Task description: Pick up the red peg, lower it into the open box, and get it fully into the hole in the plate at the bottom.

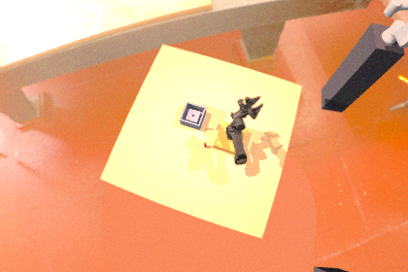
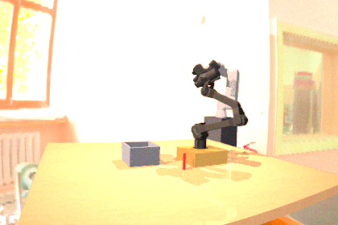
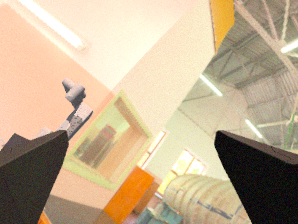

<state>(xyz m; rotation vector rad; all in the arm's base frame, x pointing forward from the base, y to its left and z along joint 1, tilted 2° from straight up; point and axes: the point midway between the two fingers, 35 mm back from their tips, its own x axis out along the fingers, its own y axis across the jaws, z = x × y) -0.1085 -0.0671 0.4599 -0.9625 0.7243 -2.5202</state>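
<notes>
The thin red peg (image 1: 205, 145) (image 2: 184, 161) stands upright on the table, in front of the arm's base block in the exterior view. The blue-grey open box (image 1: 190, 125) (image 2: 141, 157) stands to the left of the arm. In the top view a pale plate (image 1: 189, 112) with a small dark hole shows at its bottom. My gripper (image 1: 259, 103) (image 3: 143, 138) is wide open and empty, high above the table and away from both peg and box. The wrist view shows neither peg nor box.
The arm stands on an orange-yellow block (image 2: 209, 157) on the yellow table (image 1: 146, 159) (image 2: 100, 196). The peg is close to that block. A dark pedestal (image 1: 359, 74) with a light grey arm stands beyond the table.
</notes>
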